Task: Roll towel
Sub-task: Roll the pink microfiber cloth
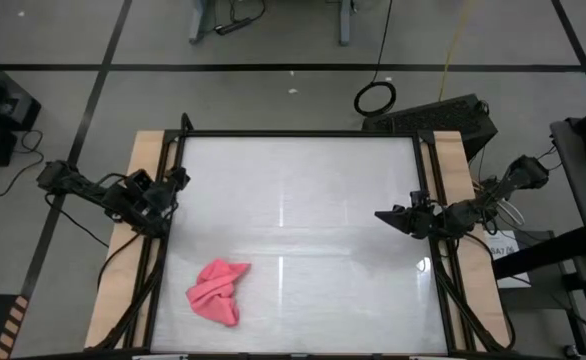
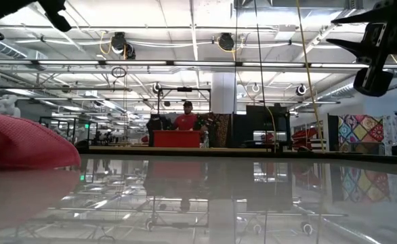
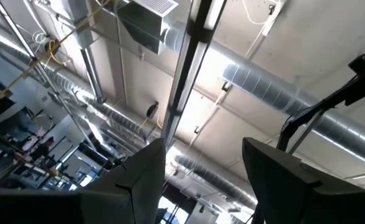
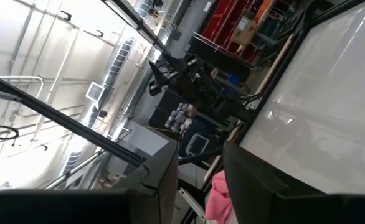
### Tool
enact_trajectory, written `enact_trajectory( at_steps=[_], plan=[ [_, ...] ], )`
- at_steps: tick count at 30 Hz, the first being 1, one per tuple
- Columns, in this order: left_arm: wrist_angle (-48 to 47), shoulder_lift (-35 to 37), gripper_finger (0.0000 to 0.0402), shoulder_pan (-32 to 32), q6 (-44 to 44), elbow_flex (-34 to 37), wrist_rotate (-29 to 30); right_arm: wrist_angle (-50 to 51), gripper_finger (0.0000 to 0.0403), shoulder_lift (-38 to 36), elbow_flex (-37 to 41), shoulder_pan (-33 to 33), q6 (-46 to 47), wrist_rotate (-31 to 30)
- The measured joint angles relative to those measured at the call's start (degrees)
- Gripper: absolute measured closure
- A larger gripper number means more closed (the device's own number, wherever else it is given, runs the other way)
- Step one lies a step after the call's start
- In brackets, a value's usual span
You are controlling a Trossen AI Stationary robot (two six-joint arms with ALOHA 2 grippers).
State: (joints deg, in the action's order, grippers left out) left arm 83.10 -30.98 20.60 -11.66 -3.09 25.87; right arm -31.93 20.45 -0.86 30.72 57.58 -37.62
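Towel [image 1: 218,291], a soft crumpled pink-red cloth, sits on the white table [image 1: 303,200] well below and beside the left gripper [image 1: 176,180]; far from the right gripper [image 1: 385,216]. Both grippers released, holding nothing.

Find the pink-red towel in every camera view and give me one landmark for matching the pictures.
High view: the towel lies crumpled on the table's near-left part, nearer the left arm.
Low view: it bulges at the picture's left edge.
Left wrist view: not in it; the ceiling, frame bars and cluttered room show past the left hand.
Right wrist view: a pink strip between the right hand's fingers.
Shared landmark: the white table.
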Motion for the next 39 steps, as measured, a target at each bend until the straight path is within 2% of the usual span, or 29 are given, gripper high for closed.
enact_trajectory(
  at_steps=[16, 39],
  plan=[
    [-6.69, -0.01, 0.0182, 0.0, 0.05, 0.0, -0.07, 0.24, 0.0284, -0.04, 0.0, 0.02, 0.15, 0.18],
    [-24.56, -0.02, 0.0182, 0.0, 0.07, -0.01, -0.13, 0.99, 0.0284, -0.02, 0.0, 0.02, 0.03, 0.23]
  ],
)
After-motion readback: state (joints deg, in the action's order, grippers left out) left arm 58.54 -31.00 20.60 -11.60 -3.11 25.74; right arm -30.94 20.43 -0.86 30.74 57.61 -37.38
